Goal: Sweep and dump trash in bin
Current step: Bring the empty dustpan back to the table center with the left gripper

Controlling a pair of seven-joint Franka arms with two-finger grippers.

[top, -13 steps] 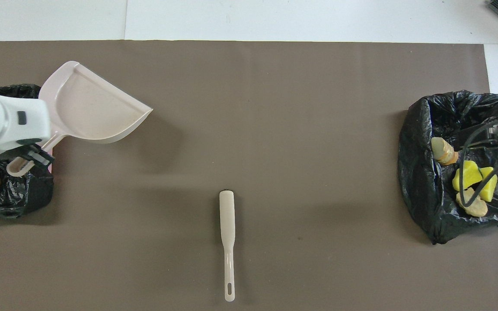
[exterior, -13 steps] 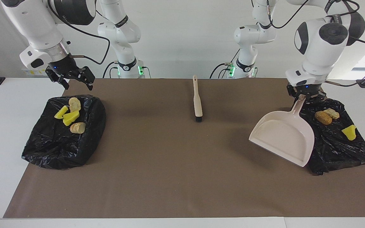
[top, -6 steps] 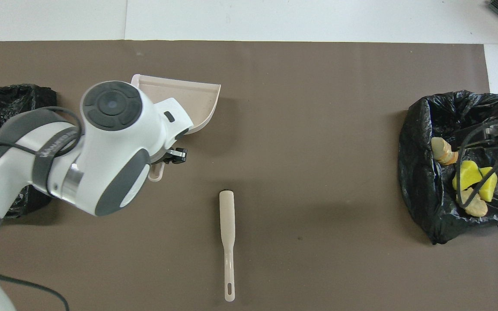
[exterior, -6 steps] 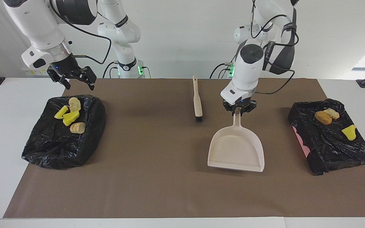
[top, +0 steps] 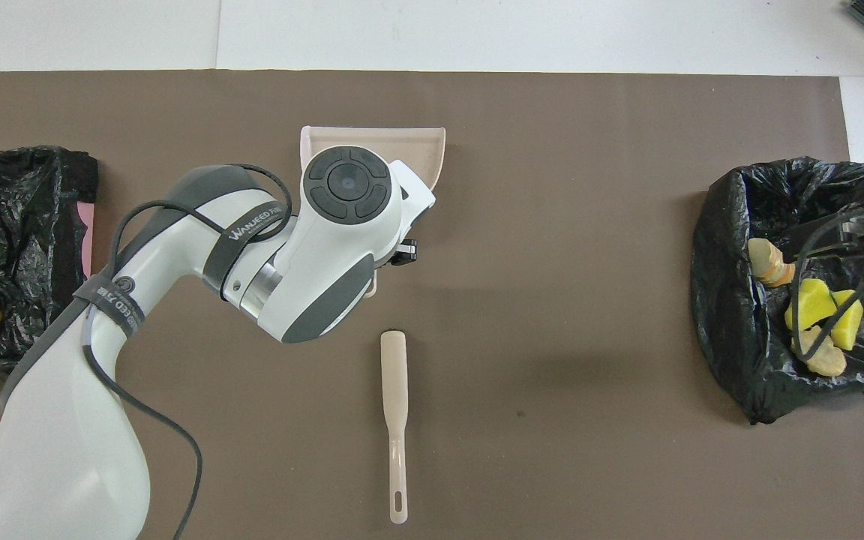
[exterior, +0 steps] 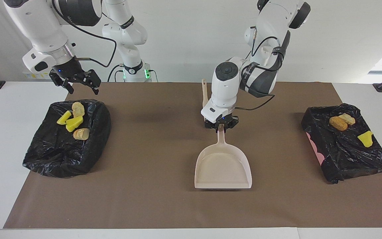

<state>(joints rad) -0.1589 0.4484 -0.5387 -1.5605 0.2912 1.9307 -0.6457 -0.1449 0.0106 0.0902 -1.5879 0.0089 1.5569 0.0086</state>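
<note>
My left gripper (exterior: 221, 128) is shut on the handle of the beige dustpan (exterior: 223, 169), which is tilted at the middle of the brown mat with its mouth pointing down and away from the robots. In the overhead view the left arm covers most of the dustpan (top: 372, 136). Trash lies in two black-lined bins. Yellow and beige lumps (exterior: 73, 121) are in the bin (exterior: 61, 152) at the right arm's end. An orange-brown nugget (exterior: 338, 123), a beige chunk (exterior: 347, 118) and a yellow piece (exterior: 365, 138) are in the bin (exterior: 350, 159) at the left arm's end. My right gripper (exterior: 75, 83) hangs open over its bin's rim.
The beige brush (top: 394, 390) lies on the mat, nearer to the robots than the dustpan, and in the facing view the left arm hides most of it. The brown mat (exterior: 151, 199) covers most of the white table.
The left arm has carried the dustpan from the bin at its own end of the table to the middle of the mat and turned it. The right arm has barely moved.
</note>
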